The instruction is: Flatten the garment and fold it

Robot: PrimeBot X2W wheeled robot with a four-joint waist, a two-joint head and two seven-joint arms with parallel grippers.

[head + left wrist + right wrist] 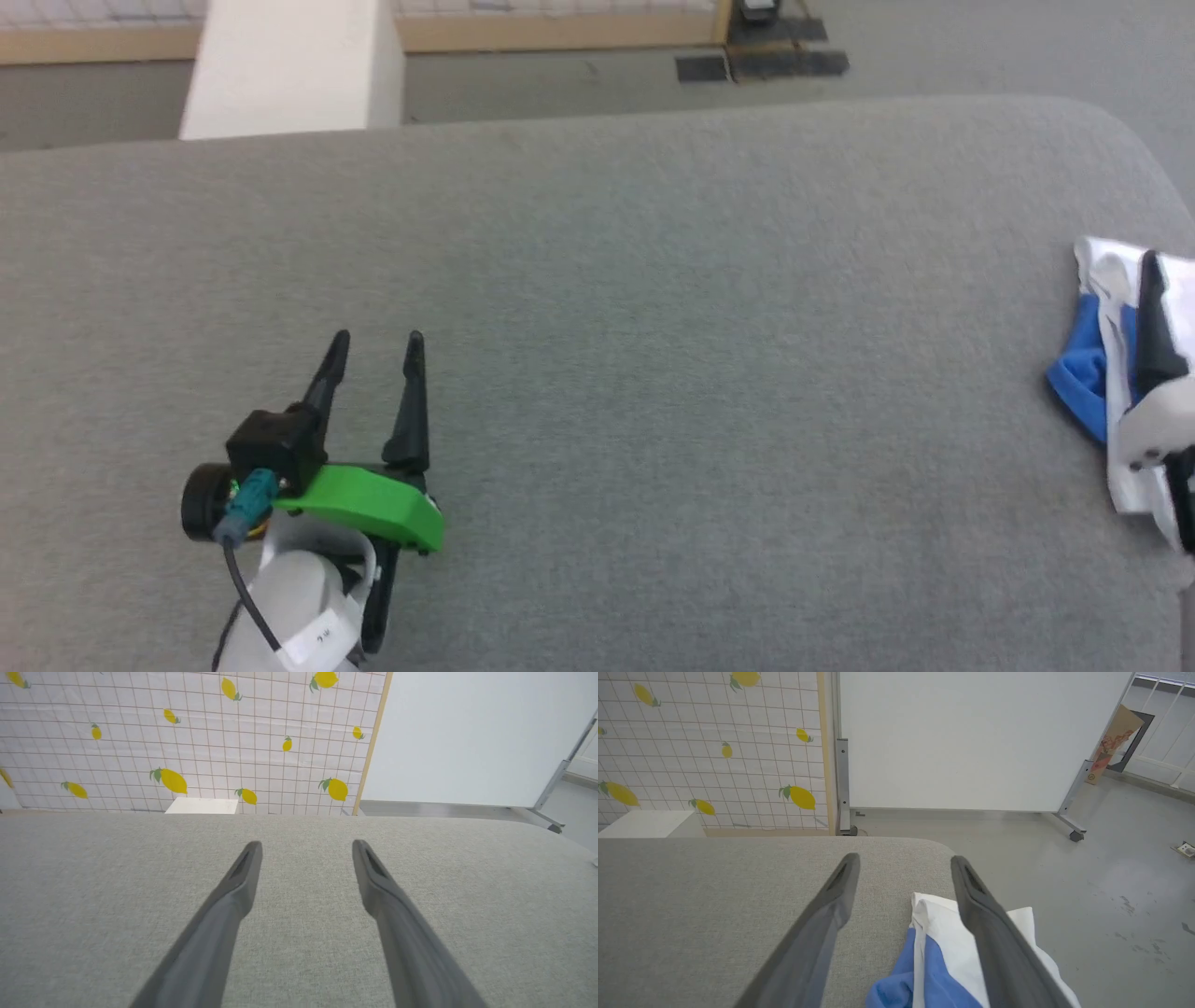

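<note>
**Crumpled garment (938,956) at the right edge of a grey padded surface (653,373)**

The left gripper (376,341) hovers over bare grey padding, fingers spread wide, holding nothing. The right gripper (903,861) is spread just as wide and clamps nothing. The white-and-blue garment lies bunched beneath it, near the surface's rounded corner.

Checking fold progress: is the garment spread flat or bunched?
Not spread: the garment lies bunched on the grey surface, far right, blue rumpled beside white layers.
</note>
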